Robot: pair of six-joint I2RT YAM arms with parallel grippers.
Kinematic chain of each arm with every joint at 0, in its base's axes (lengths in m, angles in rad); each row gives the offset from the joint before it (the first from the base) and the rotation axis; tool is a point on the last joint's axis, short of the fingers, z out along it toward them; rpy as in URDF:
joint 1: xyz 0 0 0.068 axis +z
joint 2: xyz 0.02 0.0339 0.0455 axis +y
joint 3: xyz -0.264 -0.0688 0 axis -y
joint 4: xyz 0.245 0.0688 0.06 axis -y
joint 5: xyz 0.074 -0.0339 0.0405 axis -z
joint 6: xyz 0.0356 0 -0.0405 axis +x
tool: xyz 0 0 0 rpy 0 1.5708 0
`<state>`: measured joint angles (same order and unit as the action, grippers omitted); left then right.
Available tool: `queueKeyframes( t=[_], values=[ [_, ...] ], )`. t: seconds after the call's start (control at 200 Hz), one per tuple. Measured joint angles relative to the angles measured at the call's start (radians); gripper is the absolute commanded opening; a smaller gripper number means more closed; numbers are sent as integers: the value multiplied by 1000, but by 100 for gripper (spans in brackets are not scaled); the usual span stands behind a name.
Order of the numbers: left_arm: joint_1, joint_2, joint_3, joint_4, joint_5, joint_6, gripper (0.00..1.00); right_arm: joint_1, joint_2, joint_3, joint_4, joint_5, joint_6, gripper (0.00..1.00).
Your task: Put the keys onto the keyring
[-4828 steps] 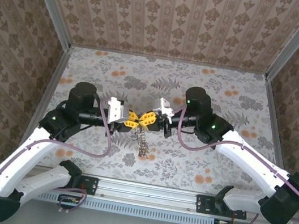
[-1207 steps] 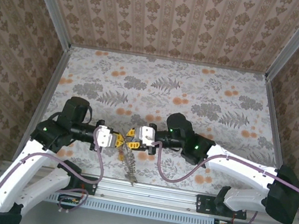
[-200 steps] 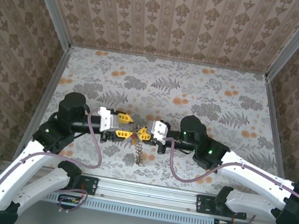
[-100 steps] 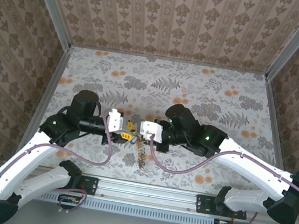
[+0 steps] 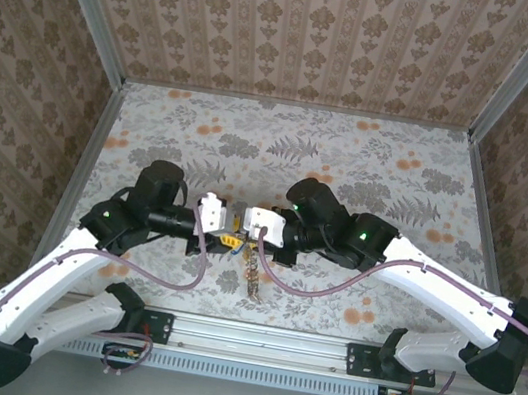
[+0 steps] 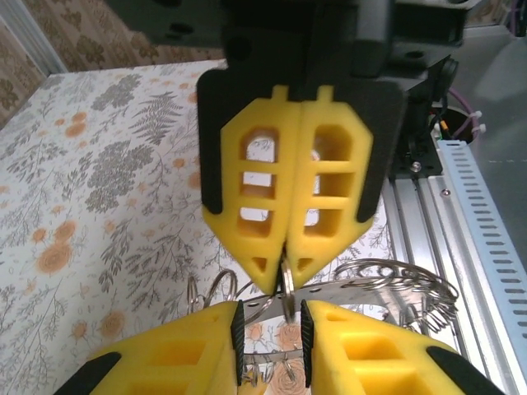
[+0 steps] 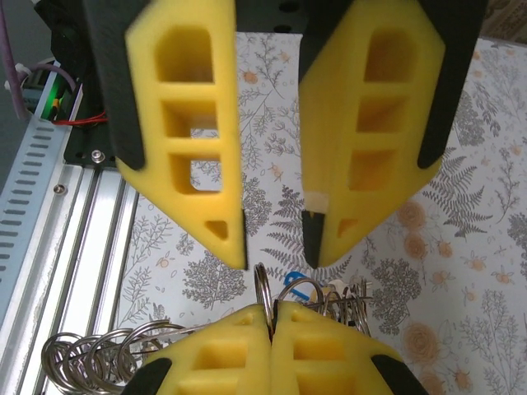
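My right gripper (image 5: 255,228) is shut on the thin silvery keyring (image 7: 263,285), and its yellow tips (image 6: 286,278) pinch the ring's edge. The ring's long link chain (image 5: 252,279) hangs below toward the table. My left gripper (image 5: 229,226) faces it nose to nose and is open. Its black pads (image 6: 237,337) stand on either side of the hanging ring (image 6: 287,300) with a gap on both sides. Behind the right fingers, several rings carry the keys, with a blue key head (image 7: 294,280) showing. The other keys are mostly hidden.
The floral table (image 5: 371,165) is boxed in by patterned walls at the back and both sides. A metal rail (image 5: 260,344) with the arm bases runs along the near edge, close under the hanging chain. Coiled chain links (image 7: 86,350) lie toward the rail.
Both grippers have drawn together over the middle of the table until they meet tip to tip. The left jaws have narrowed around the ring. The right gripper has stayed shut on it.
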<state>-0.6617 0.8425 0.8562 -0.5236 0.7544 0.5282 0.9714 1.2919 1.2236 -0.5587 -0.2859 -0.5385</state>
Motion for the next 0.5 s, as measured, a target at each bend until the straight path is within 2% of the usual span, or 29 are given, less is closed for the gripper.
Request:
queueKeyframes(
  t=[0.185, 0.275, 0.345, 0.5],
  values=[
    [-12, 24, 0, 6, -15, -22, 24, 0, 3, 0, 2, 0, 29, 0],
    [-18, 27, 0, 14, -15, -31, 14, 0, 4, 0, 8, 3, 41, 0],
    [-24, 28, 0, 16, -12, -35, 0, -2, 4, 0, 15, 4, 45, 0],
    [-27, 38, 0, 15, -8, -30, 0, -5, 4, -6, 12, 7, 45, 0]
  ],
)
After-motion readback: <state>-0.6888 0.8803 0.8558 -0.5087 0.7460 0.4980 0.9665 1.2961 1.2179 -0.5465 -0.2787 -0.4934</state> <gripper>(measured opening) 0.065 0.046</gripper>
